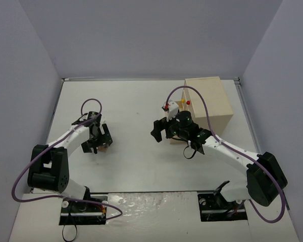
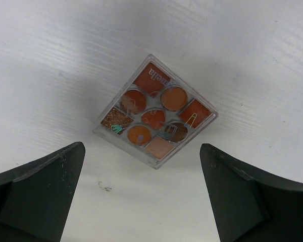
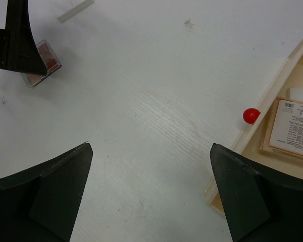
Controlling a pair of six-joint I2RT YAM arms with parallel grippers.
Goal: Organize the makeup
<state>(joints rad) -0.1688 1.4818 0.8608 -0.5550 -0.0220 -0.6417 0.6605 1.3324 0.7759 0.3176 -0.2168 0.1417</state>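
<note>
My left pincer [image 1: 99, 144] gapes wide, holding nothing, above the clear square plastic eyeshadow palette of orange-brown pans [image 2: 155, 111], which lies flat on the white table [image 2: 252, 55] at twelve o'clock. My right pincer [image 3: 151, 149], equally wide and empty, hangs over the table. The red knob [image 3: 250, 115] of a pale wooden drawer [image 3: 272, 96] sits at three o'clock. Both elbows are bent.

1 eyeshadow palette [image 2: 155, 112] lies flat on the table [image 1: 136, 166], left of centre, directly below the left gripper [image 2: 141, 196]. The drawer box [image 1: 208, 101] stands far right, 1 drawer [image 3: 280, 83] pulled out, a flat pack [image 3: 293, 128] lying inside.
</note>
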